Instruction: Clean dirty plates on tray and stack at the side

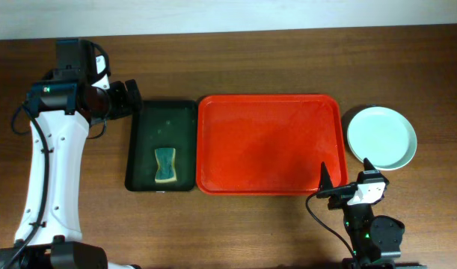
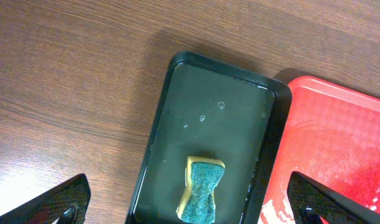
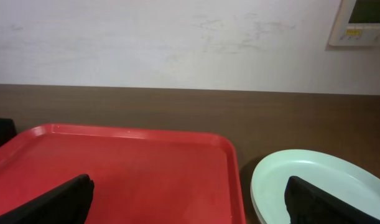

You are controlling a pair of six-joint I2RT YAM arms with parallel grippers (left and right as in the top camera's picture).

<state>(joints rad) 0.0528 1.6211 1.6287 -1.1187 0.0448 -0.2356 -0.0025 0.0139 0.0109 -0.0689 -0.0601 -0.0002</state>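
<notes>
The red tray (image 1: 269,142) lies mid-table with nothing on it; it also shows in the wrist views (image 2: 339,137) (image 3: 134,168). The plates (image 1: 381,137) sit stacked on the table just right of the tray. The top one is pale blue-green with no smear showing, and a second rim shows under it in the right wrist view (image 3: 314,177). My right gripper (image 1: 346,183) (image 3: 190,186) is open and holds nothing, at the tray's near right corner beside the stack. My left gripper (image 1: 131,101) (image 2: 188,186) is open and holds nothing, high over the dark green tray's far left end.
A dark green tray (image 1: 162,134) (image 2: 214,112) lies against the red tray's left side, wet inside. A yellow-and-green sponge (image 1: 165,165) (image 2: 202,186) lies in its near half. Bare wooden table surrounds both trays.
</notes>
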